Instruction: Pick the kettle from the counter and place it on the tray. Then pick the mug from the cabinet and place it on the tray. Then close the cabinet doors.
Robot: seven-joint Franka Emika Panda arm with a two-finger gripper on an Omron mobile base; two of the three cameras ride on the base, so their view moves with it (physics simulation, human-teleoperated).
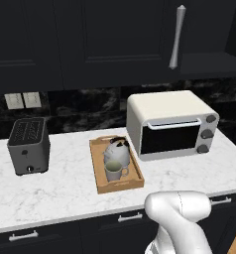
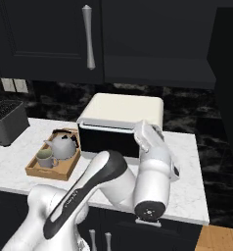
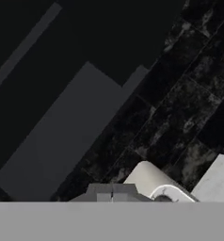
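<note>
The light-brown tray (image 1: 99,166) (image 2: 40,171) lies on the white marble counter (image 1: 55,191) (image 2: 187,162). In it stand the silver-grey kettle (image 1: 117,151) (image 2: 63,145) with its black handle and, in front of it, the pale mug (image 1: 113,172) (image 2: 45,158). The cabinet (image 1: 209,62) (image 2: 157,63) is above; its left door (image 1: 120,39) (image 2: 45,39) with a silver bar handle is shut. The right half gapes, showing the dark shelf. My gripper (image 3: 111,193) is shut on nothing, pointing up at the cabinet's underside and the dark backsplash.
A white toaster oven (image 1: 172,124) (image 2: 121,120) stands right of the tray, its corner (image 3: 149,179) close under my hand. A boxy grey toaster (image 1: 29,145) (image 2: 6,122) sits left of the tray. A dark upright panel (image 2: 228,83) stands at the far right.
</note>
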